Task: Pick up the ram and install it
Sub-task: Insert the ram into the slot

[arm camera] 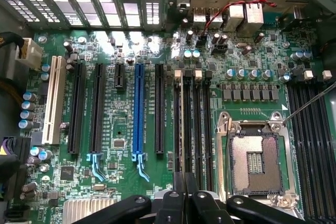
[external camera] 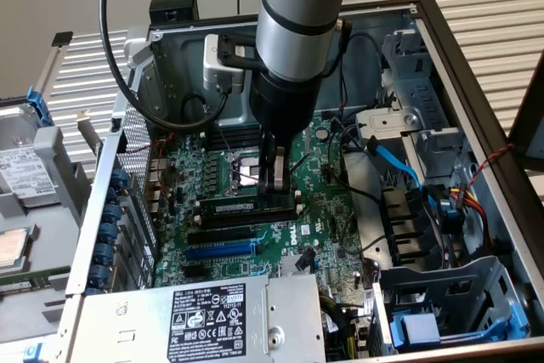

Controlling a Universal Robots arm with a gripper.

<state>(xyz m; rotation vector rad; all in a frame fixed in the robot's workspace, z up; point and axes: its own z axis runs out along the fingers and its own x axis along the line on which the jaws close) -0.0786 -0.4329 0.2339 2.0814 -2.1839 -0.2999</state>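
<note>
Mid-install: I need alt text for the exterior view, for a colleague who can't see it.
The gripper is shut on the ram, which stands along a memory slot beside the empty CPU socket on the green motherboard. The arm reaches down into an open computer case.

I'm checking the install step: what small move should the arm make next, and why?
Probably a short push straight down. The pincer is shut on the ram, which stands on edge beside the socket; whether it is fully seated I cannot tell.
</note>
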